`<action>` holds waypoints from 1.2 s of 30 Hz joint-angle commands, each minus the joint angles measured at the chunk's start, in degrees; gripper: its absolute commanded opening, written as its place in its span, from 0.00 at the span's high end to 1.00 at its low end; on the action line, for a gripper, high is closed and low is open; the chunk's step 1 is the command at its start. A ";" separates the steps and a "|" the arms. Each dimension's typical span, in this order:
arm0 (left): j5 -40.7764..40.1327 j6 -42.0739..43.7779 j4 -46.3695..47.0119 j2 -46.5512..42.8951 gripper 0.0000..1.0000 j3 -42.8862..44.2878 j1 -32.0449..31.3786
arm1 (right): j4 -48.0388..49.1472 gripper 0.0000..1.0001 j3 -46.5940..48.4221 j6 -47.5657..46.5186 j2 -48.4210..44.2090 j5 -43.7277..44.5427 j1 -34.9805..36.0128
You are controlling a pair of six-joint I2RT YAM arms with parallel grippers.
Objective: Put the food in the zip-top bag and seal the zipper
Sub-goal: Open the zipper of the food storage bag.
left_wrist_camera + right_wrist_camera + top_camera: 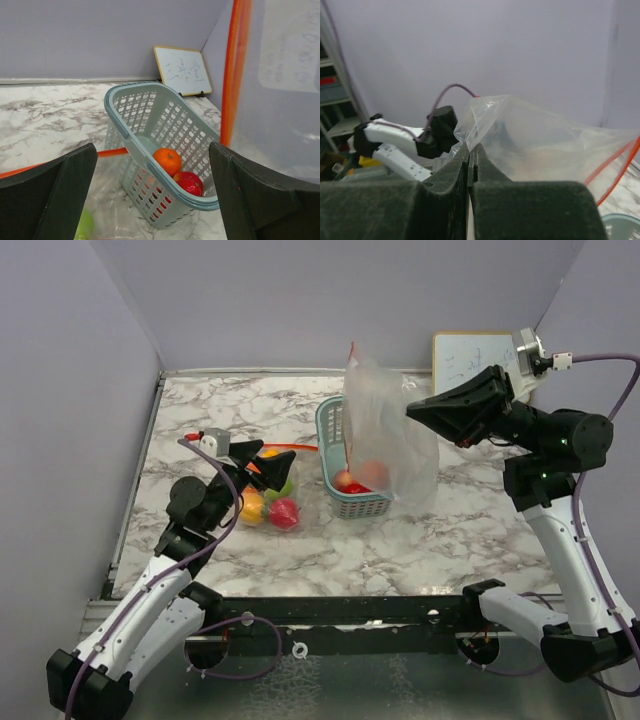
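My right gripper (414, 408) is shut on an edge of the clear zip-top bag (385, 435) and holds it up in the air over the teal basket (335, 420). The pinch shows in the right wrist view (470, 150). The bag's red-orange zipper (350, 410) hangs nearly upright, as the left wrist view also shows (234, 75). An orange fruit (167, 161) and a red fruit (188, 183) lie in the basket (125, 130). My left gripper (270, 460) is open and empty (154, 150) above several fruits (270, 505) lying under clear plastic at the left.
A red-orange strip (295, 447) lies on the marble table (450, 530) between the left fruits and the basket; I cannot tell whether it belongs to the held bag. A small whiteboard (468, 362) leans at the back right. Purple walls close the sides and back.
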 commanded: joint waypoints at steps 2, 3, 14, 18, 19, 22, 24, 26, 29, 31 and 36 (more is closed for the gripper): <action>-3.21 -5.29 23.60 0.61 0.06 -8.45 0.14 | 23.06 0.99 2.31 17.62 0.62 -14.40 0.22; -3.30 -6.17 26.16 1.76 0.06 -9.07 0.11 | 25.49 0.99 2.56 20.21 0.92 -14.73 0.22; 14.61 -23.66 64.62 23.04 0.27 -5.93 0.14 | 42.40 0.99 6.81 37.08 3.65 -13.83 0.22; 23.34 -35.26 81.05 32.46 0.31 -2.85 0.02 | 43.13 0.99 7.83 37.98 3.92 -13.51 0.22; 24.89 -38.66 85.13 35.22 0.32 -1.53 0.00 | 43.35 0.99 7.82 38.21 3.93 -13.44 0.22; 29.58 -43.12 86.51 40.87 0.39 2.97 -1.10 | 44.94 0.99 7.78 39.44 4.07 -13.21 0.22; 31.93 -43.17 86.49 43.35 0.40 5.27 -2.96 | 46.76 0.99 7.80 40.86 4.39 -13.18 0.22; 32.83 -43.41 86.57 44.67 0.40 6.99 -5.02 | 47.63 0.99 8.15 41.58 4.67 -13.31 0.22; 34.51 -43.48 86.66 45.22 0.40 8.79 -6.97 | 47.18 0.99 8.08 40.93 4.74 -13.26 0.22; 36.17 -43.75 86.75 45.15 0.38 9.53 -7.97 | 47.05 0.99 7.84 40.84 4.90 -13.31 0.20; 40.00 -44.15 86.73 43.65 0.37 9.81 -9.52 | 45.94 0.99 7.06 39.60 4.78 -13.65 0.22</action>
